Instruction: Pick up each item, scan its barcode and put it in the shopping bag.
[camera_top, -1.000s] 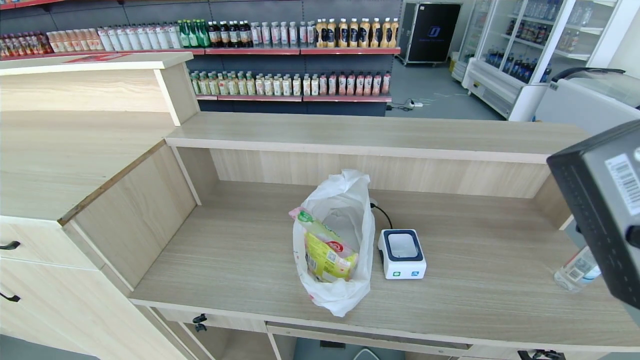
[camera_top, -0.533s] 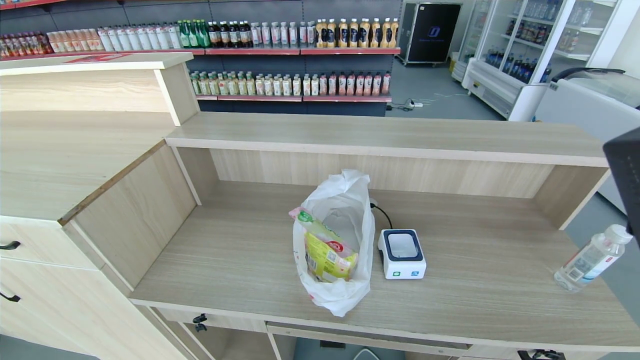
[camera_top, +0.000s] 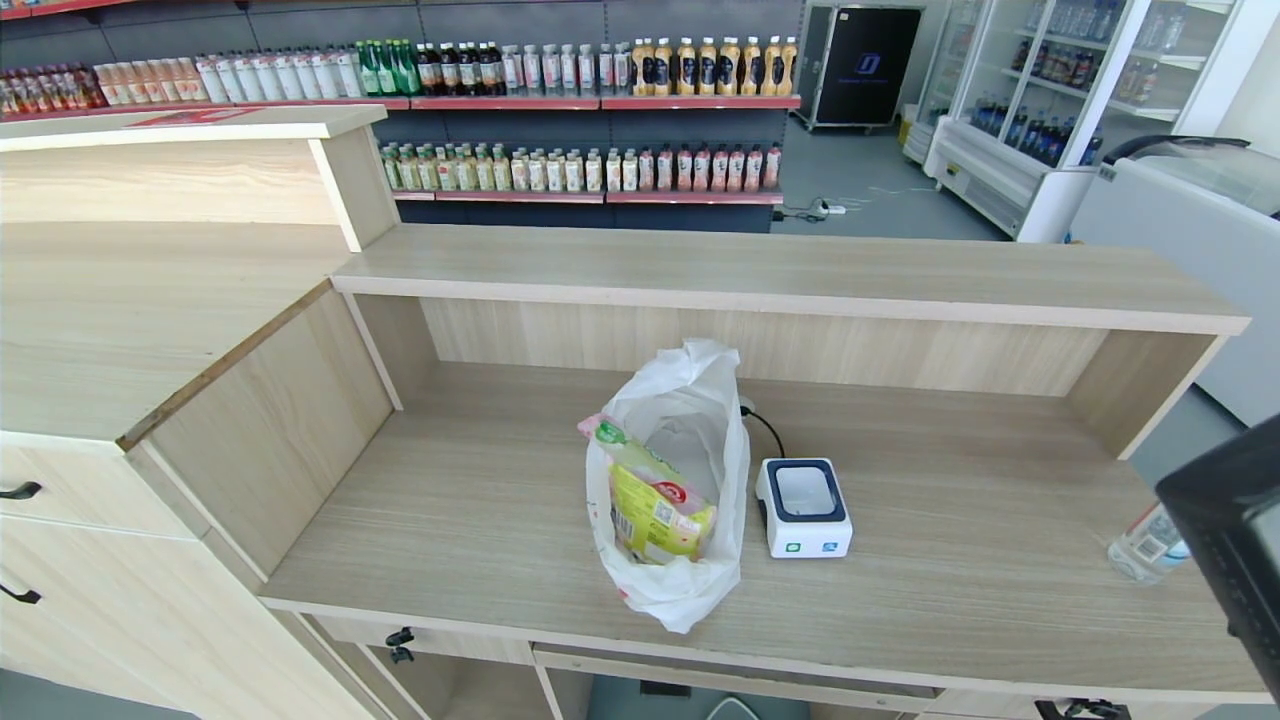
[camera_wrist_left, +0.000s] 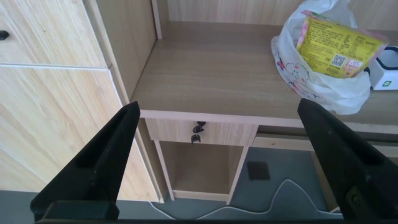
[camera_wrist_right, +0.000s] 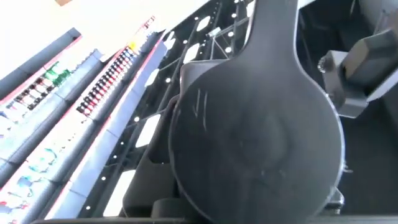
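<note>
A white shopping bag (camera_top: 690, 400) stands open in the middle of the wooden counter (camera_top: 480, 500), with a yellow-green snack packet (camera_top: 655, 510) upright inside it. Just right of the bag sits a white barcode scanner (camera_top: 803, 505) with a dark window. A clear water bottle (camera_top: 1145, 545) stands at the counter's right end, partly covered by the black housing of my right arm (camera_top: 1230, 540). My left gripper (camera_wrist_left: 217, 106) hangs open and holds nothing, high in front of the counter's front edge, left of the bag (camera_wrist_left: 311, 81) and packet (camera_wrist_left: 336, 43).
A raised ledge (camera_top: 760, 270) runs along the back of the counter and a taller cabinet (camera_top: 150, 330) walls off its left side. A drawer with a key (camera_wrist_left: 198, 129) sits under the front edge. Drink shelves and fridges stand far behind.
The black housing of my right arm swung out past the right edge, baring the whole bottle, then came back in lower and now covers part of the bottle again. Bag, packet and scanner have not moved.
</note>
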